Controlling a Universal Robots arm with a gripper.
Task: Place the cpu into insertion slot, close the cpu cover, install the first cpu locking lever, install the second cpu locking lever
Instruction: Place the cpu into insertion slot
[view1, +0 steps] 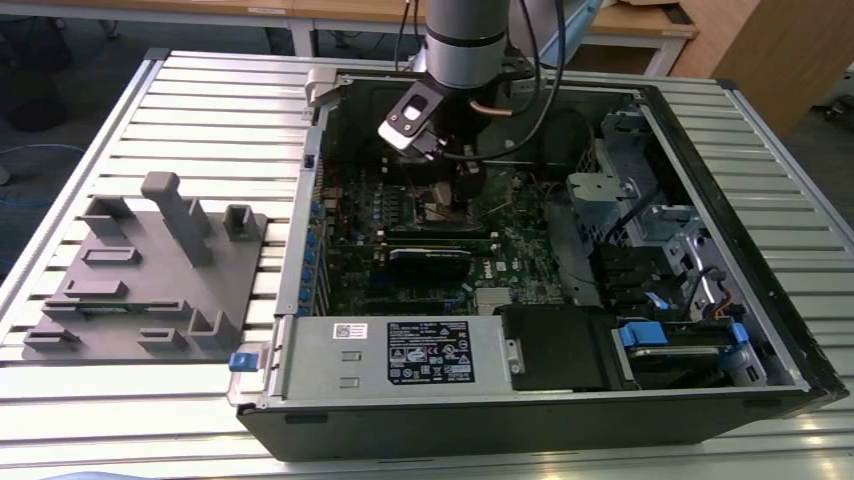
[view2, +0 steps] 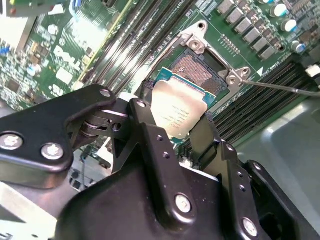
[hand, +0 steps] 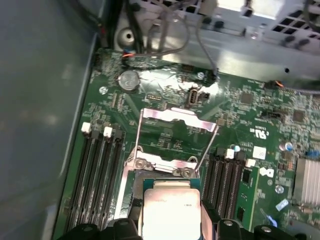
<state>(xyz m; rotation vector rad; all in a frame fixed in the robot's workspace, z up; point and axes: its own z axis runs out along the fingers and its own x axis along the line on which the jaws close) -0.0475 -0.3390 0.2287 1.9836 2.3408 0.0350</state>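
Cpu (view2: 177, 111): flat square, dull silver-grey lid w/ faint print, thin green edge showing round it. It shows in both wrist views (hand: 169, 212). Slot (view2: 201, 74) is a dark square socket w/ silvery rim on the green board (hand: 250, 110), bare inside. Cover (hand: 176, 114) is flipped up and open, a thin silvery frame w/ board visible through its window. The two wire levers (hand: 207, 150) are unlatched and stand up along the cover's sides. Long black RAM slots (hand: 100, 170) flank the slot on both sides, close to it, and a coin cell (hand: 129, 79) sits beyond the cover. In the exterior view the arm (view1: 465, 40) reaches down into the open case (view1: 747, 300). The PSU (view1: 387, 355) is at 6 o'clock of the gripper (view1: 459, 192), drive bays at 3 o'clock, and a grey fixture (view1: 147, 280) at 9 o'clock, outside the case on the slatted table (view1: 200, 100). The gripper is clenched on the cpu: black fingers (view2: 150, 145) pinch two opposite edges, lid facing the cams. Cpu hangs tilted, just over the slot's near edge and not seated. Can't tell if its lower edge touches the rim.
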